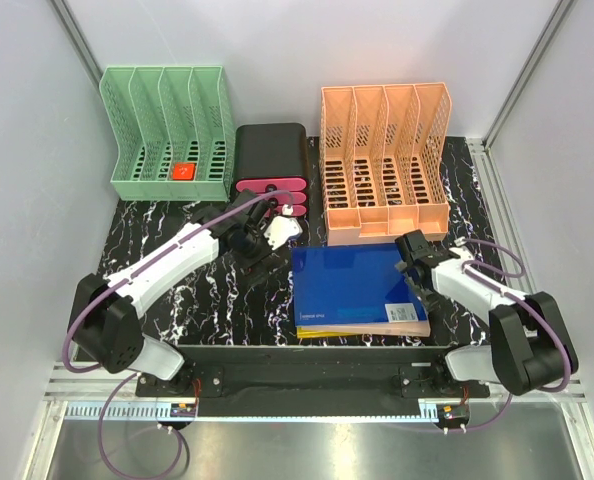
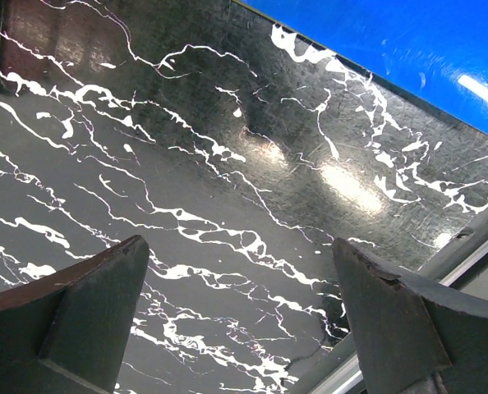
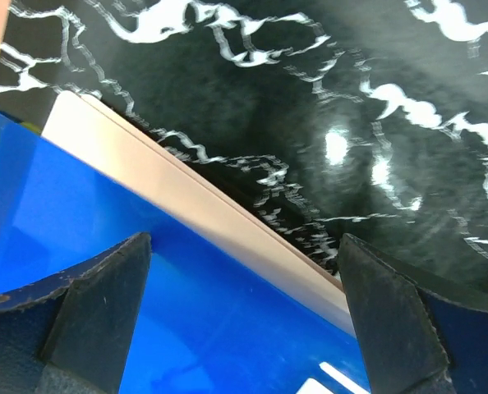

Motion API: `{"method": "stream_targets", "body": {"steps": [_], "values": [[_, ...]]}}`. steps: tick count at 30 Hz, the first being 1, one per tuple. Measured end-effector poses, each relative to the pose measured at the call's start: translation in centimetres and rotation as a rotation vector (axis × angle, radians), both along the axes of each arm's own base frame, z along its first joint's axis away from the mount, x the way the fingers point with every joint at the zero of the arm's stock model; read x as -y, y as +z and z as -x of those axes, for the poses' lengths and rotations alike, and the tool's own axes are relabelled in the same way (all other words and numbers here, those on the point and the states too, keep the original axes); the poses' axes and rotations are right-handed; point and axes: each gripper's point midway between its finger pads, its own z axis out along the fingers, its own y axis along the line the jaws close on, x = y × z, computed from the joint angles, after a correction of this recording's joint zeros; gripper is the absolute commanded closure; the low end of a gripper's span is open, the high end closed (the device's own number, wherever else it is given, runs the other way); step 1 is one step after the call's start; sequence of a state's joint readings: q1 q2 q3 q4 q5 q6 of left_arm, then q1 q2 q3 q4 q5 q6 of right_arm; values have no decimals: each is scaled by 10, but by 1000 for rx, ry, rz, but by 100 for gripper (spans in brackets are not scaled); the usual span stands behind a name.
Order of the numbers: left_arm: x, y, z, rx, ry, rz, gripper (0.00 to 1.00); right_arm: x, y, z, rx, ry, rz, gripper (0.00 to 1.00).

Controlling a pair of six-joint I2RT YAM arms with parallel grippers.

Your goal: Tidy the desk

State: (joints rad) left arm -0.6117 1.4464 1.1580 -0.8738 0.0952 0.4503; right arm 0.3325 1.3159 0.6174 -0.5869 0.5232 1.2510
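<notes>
The desk (image 1: pixel 177 290) is a black top with white veining. A blue book (image 1: pixel 352 285) lies on a stack at its front centre, with pale page edges (image 1: pixel 413 318) showing beneath. My left gripper (image 1: pixel 259 250) hangs open over bare desk (image 2: pixel 227 148) left of the book, its fingers (image 2: pixel 88 304) holding nothing; the book's corner (image 2: pixel 408 49) shows at upper right. My right gripper (image 1: pixel 417 268) is open above the book's right edge. In the right wrist view the blue cover (image 3: pixel 145 287) and its pale edge (image 3: pixel 186 197) run between the open fingertips (image 3: pixel 244 240).
A green file rack (image 1: pixel 162 130) holding a small red item (image 1: pixel 184 171) stands at the back left. Beside it is a black box with pink drawers (image 1: pixel 272 170), then an orange file rack (image 1: pixel 382 160). Grey walls close in both sides.
</notes>
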Motion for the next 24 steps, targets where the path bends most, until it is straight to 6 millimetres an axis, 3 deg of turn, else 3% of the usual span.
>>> {"method": "stream_targets", "body": {"steps": [15, 24], "values": [[-11, 9, -10, 42, 3, -20, 1, -55, 6, -6, 15, 149, -253, 0], [-14, 14, -10, 55, 2, -19, 1, -128, 7, 15, -65, 316, -392, 0]]}}
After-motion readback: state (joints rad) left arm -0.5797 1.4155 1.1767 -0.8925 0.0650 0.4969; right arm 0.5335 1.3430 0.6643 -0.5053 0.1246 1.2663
